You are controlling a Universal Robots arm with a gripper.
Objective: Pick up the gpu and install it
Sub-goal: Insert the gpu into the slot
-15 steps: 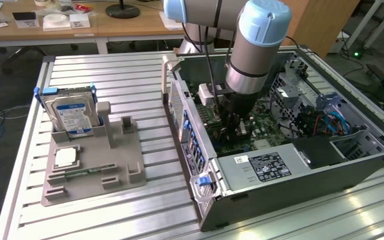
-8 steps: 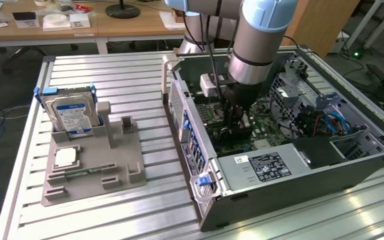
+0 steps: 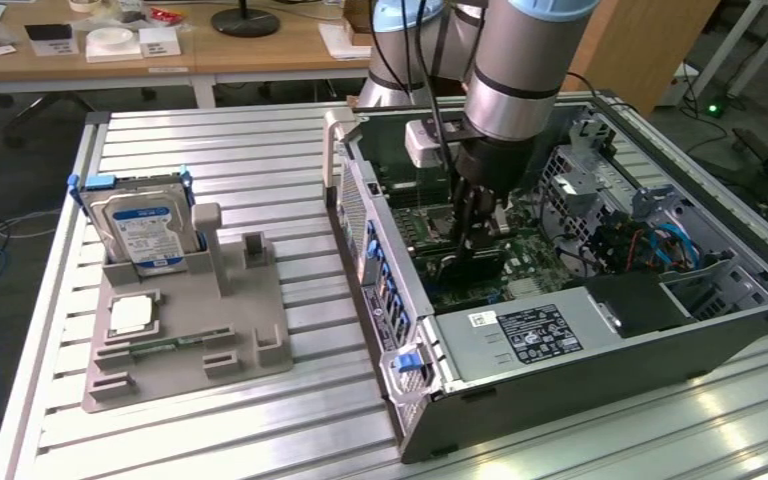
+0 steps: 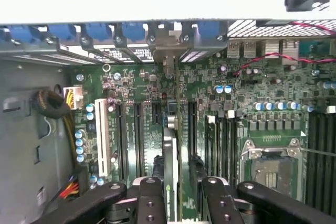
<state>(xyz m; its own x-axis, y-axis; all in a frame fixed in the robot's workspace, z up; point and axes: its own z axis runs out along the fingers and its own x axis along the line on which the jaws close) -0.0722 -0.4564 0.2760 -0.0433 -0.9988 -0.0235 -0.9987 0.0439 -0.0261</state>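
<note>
My gripper reaches down into the open computer case, over the green motherboard. It is part open around the gpu, a thin dark card standing on edge. In the wrist view the gpu runs as a narrow strip between the black fingers of the gripper. The card stands in line with the expansion slots, and its metal bracket end sits at the rear slot openings. Whether the card's edge is seated in a slot I cannot tell.
A grey fixture on the slatted table holds a silver hard drive with a blue-white label and a small square chip. Inside the case are the power supply, drive cage, cables, CPU socket and a white slot.
</note>
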